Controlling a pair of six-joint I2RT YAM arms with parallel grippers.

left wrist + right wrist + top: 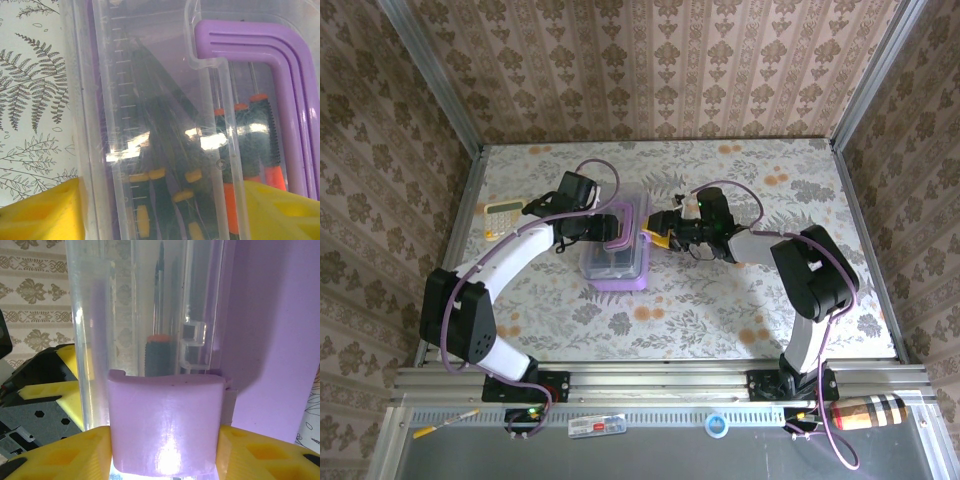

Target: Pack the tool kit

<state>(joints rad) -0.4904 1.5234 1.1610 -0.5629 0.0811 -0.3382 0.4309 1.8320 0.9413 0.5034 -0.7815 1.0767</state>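
The tool kit (617, 262), a translucent purple box with a clear lid, lies mid-table. My left gripper (598, 228) reaches over its left side. In the left wrist view its yellow fingers (40, 212) press against both sides of a raised clear strip of the lid (165, 75), so the left gripper (162, 215) is shut on it. Beneath the lid lie orange-and-black screwdrivers (252, 135), beside the purple handle (260, 40). My right gripper (653, 232) meets the box's right side. There the right gripper (165, 450) has both fingers against the purple latch (165, 420).
A yellow calculator (503, 218) lies near the table's left edge, just left of my left arm. Metal rails and patterned walls border the table on three sides. A striped cylinder (868, 411) and small odds lie on the front rail below the arm bases.
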